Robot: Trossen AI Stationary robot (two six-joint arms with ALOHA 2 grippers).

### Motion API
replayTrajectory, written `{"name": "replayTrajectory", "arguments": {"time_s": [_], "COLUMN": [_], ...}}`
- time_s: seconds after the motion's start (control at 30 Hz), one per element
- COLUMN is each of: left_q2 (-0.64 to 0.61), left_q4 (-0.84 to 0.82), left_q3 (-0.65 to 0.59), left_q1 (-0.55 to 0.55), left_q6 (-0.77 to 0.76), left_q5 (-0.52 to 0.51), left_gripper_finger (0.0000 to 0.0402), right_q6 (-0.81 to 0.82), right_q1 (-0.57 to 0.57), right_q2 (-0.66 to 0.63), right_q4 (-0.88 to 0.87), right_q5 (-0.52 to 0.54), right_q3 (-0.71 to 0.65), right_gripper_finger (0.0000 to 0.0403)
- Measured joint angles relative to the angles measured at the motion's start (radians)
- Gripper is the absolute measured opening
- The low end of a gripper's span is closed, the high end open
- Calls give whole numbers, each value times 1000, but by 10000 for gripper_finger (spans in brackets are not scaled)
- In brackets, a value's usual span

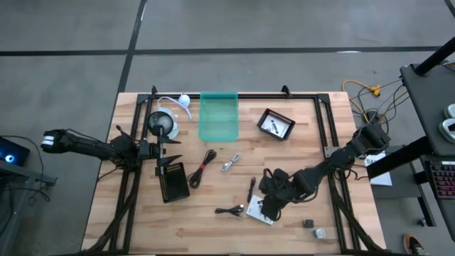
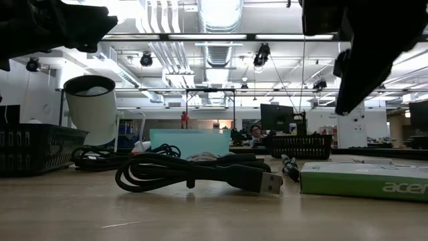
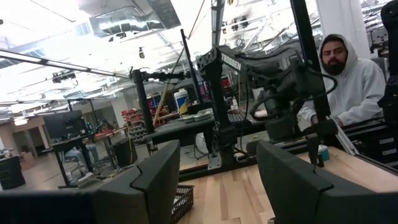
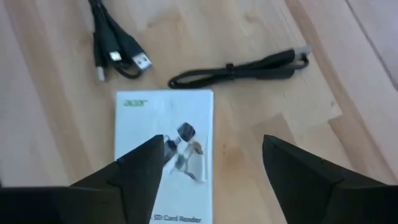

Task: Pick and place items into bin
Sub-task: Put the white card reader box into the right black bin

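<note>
In the right wrist view, the right gripper filled the foreground, its fingers spread wide and holding nothing, hovering over the white printed card. The card lay directly beneath, slightly toward the left finger, its long axis running with the gripper's reach, from 12 to 6 o'clock. On the table seen from above, that card sat at about 5 o'clock from the green bin, well apart from it. Black cables lay just beyond the card. The left gripper waited at 9 o'clock, fingers apart and empty; the right arm was plainly nearer.
</note>
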Motion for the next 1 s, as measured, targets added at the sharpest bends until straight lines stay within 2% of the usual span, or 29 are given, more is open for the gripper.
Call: {"name": "replayTrajectory", "arguments": {"time_s": [0.17, 0.37, 0.53, 0.67, 0.8, 1.0], "left_q2": [0, 0, 0, 0, 1, 1], "left_q4": [0, 0, 0, 0, 0, 0], "left_q3": [0, 0, 0, 0, 0, 0], "left_q1": [0, 0, 0, 0, 0, 0], "left_q6": [0, 0, 0, 0, 0, 0], "left_q5": [0, 0, 0, 0, 0, 0], "left_gripper_finger": [196, 196, 196, 196, 196, 196], "right_q6": [29, 5, -9, -4, -10, -41], "right_q1": [0, 0, 2, 7, 8, 8], "right_q2": [0, 0, 0, 0, 0, 0], "right_q4": [14, 173, 196, 249, 326, 322], "right_q5": [0, -4, -16, -65, -65, -63], "right_q3": [-57, -129, -141, -148, -156, -160], "right_gripper_finger": [251, 253, 264, 267, 262, 258]}}
